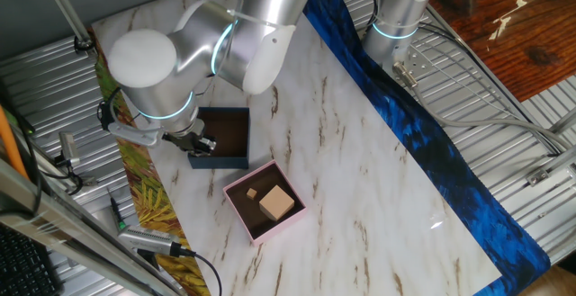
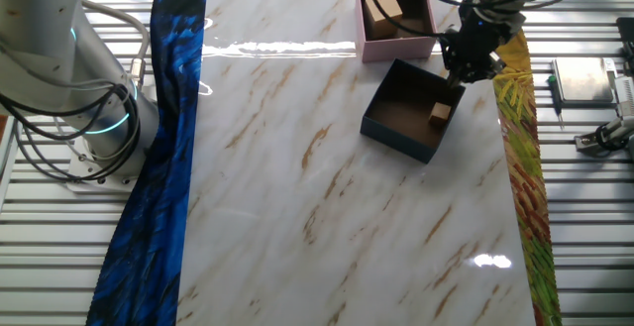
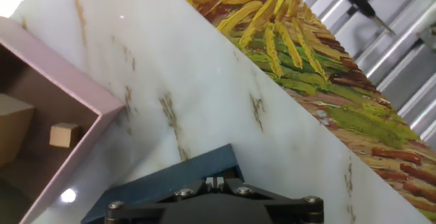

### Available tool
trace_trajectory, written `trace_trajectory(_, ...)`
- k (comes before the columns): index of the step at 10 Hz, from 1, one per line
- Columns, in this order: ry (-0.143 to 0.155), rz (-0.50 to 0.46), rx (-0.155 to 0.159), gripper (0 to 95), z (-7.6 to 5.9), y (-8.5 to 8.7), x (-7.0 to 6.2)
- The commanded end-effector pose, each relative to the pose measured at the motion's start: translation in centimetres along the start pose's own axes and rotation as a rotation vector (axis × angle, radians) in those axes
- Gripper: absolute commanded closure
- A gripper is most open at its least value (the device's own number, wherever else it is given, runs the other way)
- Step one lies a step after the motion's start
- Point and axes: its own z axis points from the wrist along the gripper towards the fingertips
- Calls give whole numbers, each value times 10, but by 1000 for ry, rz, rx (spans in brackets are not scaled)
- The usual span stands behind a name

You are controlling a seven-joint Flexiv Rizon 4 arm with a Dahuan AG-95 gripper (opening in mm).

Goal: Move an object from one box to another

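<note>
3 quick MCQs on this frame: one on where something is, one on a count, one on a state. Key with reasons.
1. Where is the hand?
A. over the near edge of the navy box
B. over the pink box
C. over the blue cloth strip

2. How many wooden blocks lie in the pink box?
A. none
B. one
C. two

3. What does the navy box hold?
A. nothing
B. one small wooden block
C. a screwdriver

Key: 1 A, both fixed views show the hand at that box's wall. 2 C, a large block and a small block sit inside. 3 B, the other fixed view shows one block in the corner.
</note>
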Motion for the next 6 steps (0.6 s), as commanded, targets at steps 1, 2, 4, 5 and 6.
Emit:
trace_trajectory(1,-9,26,1,950,0,0,1)
trace_trajectory(2,-4,35,-1,950,0,0,1)
trace_trajectory(4,0,8,-1,950,0,0,1)
trace_trajectory(5,2,0,2,950,0,0,1)
trace_trajectory(6,5,-11,5,950,0,0,1)
